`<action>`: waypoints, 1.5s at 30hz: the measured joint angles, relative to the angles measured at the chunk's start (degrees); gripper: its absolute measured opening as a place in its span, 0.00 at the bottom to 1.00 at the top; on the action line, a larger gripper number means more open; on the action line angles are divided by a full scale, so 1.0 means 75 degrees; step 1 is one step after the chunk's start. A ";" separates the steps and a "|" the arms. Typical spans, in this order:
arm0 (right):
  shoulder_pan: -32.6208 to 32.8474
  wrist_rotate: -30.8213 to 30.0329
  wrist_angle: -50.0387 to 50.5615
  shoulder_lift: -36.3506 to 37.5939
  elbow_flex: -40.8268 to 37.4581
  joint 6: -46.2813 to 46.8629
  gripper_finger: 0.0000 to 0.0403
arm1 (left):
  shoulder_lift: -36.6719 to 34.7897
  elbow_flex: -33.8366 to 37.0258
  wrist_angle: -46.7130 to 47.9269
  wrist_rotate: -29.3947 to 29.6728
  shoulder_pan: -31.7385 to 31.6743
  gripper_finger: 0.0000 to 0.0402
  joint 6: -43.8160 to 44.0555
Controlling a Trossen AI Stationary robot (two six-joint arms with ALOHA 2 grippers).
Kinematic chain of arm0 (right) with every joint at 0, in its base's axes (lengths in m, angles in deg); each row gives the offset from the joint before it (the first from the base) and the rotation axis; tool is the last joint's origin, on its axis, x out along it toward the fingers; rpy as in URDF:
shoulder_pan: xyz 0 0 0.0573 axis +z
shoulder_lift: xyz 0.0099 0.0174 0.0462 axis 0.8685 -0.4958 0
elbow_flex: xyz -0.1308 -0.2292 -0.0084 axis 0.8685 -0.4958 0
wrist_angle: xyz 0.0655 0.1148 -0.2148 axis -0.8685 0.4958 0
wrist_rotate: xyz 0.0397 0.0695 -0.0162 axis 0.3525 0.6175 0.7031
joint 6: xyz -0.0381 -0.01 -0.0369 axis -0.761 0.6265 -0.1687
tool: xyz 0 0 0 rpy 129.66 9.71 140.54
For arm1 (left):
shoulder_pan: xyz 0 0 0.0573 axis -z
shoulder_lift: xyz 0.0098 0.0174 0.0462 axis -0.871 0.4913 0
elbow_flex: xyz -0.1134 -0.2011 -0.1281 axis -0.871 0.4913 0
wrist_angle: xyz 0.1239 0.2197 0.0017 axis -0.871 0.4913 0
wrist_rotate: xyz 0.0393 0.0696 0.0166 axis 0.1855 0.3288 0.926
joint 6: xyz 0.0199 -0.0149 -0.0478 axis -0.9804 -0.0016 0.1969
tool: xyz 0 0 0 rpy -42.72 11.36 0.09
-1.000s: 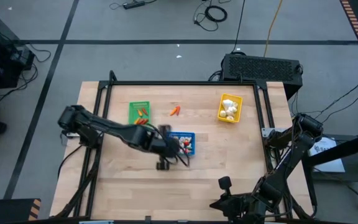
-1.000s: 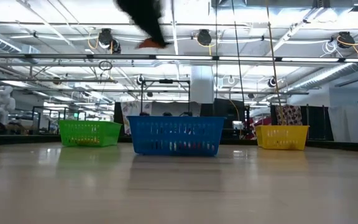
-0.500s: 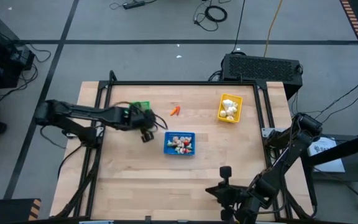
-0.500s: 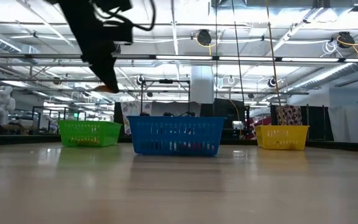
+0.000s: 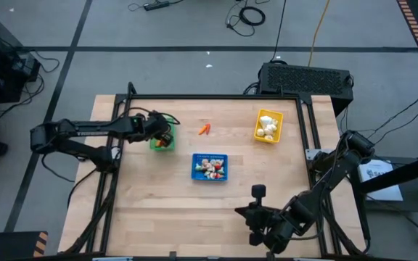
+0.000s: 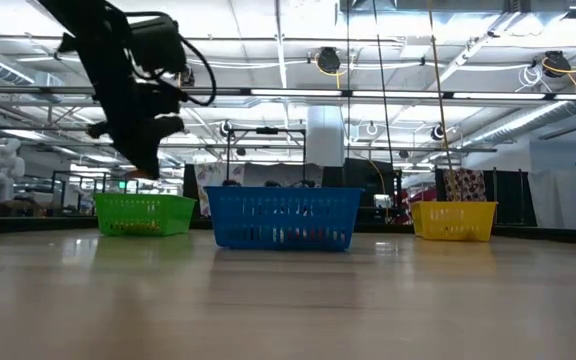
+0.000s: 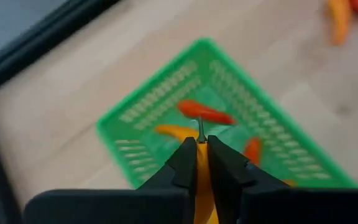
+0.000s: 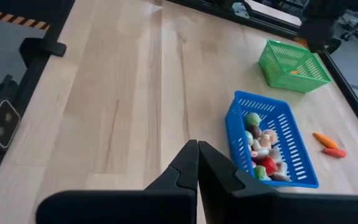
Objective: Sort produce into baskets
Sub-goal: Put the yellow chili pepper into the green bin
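My left gripper [image 7: 202,142] hangs over the green basket [image 7: 229,118], shut on a slim orange chili pepper [image 7: 201,171]. In the high view it [image 5: 164,135] covers most of that basket [image 5: 162,144], and in the low view it [image 6: 148,172] is just above the basket [image 6: 144,213]. Several red and orange chili peppers lie in the green basket. The blue basket [image 5: 210,166] holds mixed red and white bits. The yellow basket [image 5: 268,125] holds white bulbs. Two loose chili peppers lie on the table. My right gripper [image 5: 258,191] is shut near the front edge. My left gripper pinches the orange chili pepper between its two fingers. The fingers lie along the piece, whose thin green stem [image 7: 201,127] pokes out past the fingertips. They slant down from the table's left side. The piece is lifted clear above the green basket.
A black frame rail [image 5: 216,97] runs around the far and side edges of the wooden table [image 5: 158,203]. Bare wood lies between the blue basket and the front edge. A black box [image 5: 307,78] stands beyond the far right corner.
My left gripper, still shut on the orange piece, has swung from beside the blue basket toward the table's far left, come down, and rolled. It now hangs over the green basket. My right gripper has crept toward the far edge.
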 joint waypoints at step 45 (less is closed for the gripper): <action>0.0383 0.0614 0.1073 -0.0006 -0.0009 0.0819 0.00 | 0.4977 -0.3069 -0.2996 -0.2105 -0.0029 0.41 -0.1243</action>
